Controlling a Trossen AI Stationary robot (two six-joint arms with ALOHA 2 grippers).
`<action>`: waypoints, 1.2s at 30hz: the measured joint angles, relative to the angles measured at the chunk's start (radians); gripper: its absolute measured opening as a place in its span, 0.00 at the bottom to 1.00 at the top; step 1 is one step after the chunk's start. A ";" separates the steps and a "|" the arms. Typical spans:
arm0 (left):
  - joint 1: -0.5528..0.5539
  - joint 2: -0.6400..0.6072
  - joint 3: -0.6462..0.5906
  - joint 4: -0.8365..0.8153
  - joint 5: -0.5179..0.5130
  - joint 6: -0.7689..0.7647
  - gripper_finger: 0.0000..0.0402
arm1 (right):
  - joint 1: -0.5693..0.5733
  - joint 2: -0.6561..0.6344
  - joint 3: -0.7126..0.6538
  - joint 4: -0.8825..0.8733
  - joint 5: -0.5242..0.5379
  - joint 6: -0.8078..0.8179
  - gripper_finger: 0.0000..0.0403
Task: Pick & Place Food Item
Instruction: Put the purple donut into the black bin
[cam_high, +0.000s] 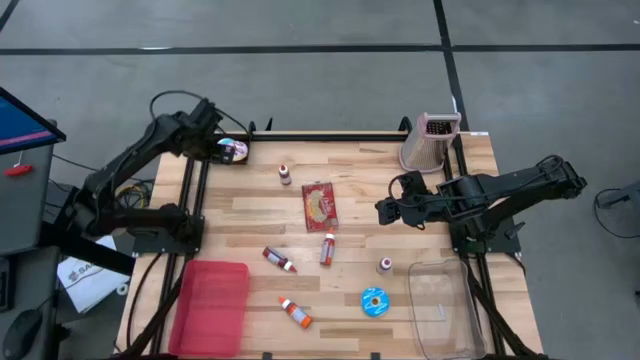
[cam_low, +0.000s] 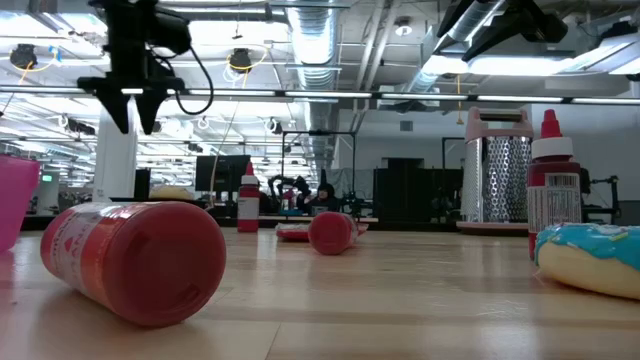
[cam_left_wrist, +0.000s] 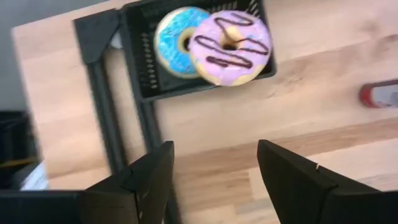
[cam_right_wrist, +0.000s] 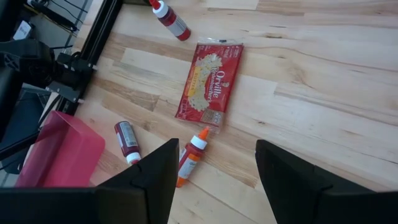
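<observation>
Two doughnuts lie in a black mesh basket (cam_left_wrist: 140, 73) at the table's far left corner: a pink one with dark icing lines (cam_left_wrist: 231, 38) leans on a blue one (cam_left_wrist: 175, 45). My left gripper (cam_left_wrist: 214, 177) hangs open above the table just beside the basket, nothing between its fingers; in the high view my left gripper (cam_high: 213, 136) shows next to the doughnuts (cam_high: 232, 150). A red popcorn packet (cam_high: 320, 205) lies flat mid-table. My right gripper (cam_high: 384, 211) hovers open to the packet's right, holding nothing, with the packet (cam_right_wrist: 208, 84) ahead of it.
Several red sauce bottles lie or stand about the table (cam_high: 279, 260) (cam_high: 327, 249) (cam_high: 296, 313) (cam_high: 285, 174). Another blue doughnut (cam_high: 375, 301) lies near the front. A pink tray (cam_high: 210, 305) sits front left, a clear container (cam_high: 445, 312) front right, a grater (cam_high: 430, 142) far right.
</observation>
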 joint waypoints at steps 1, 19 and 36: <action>-0.002 0.024 0.019 -0.015 -0.006 -0.026 0.57 | 0.000 0.000 0.000 0.000 0.000 0.000 0.51; 0.089 0.277 0.049 0.238 0.238 -0.408 0.56 | 0.000 -0.005 0.000 0.004 0.006 -0.009 0.51; 0.159 0.313 0.091 0.194 0.212 -0.410 0.39 | -0.003 -0.134 0.000 -0.041 0.074 -0.011 0.51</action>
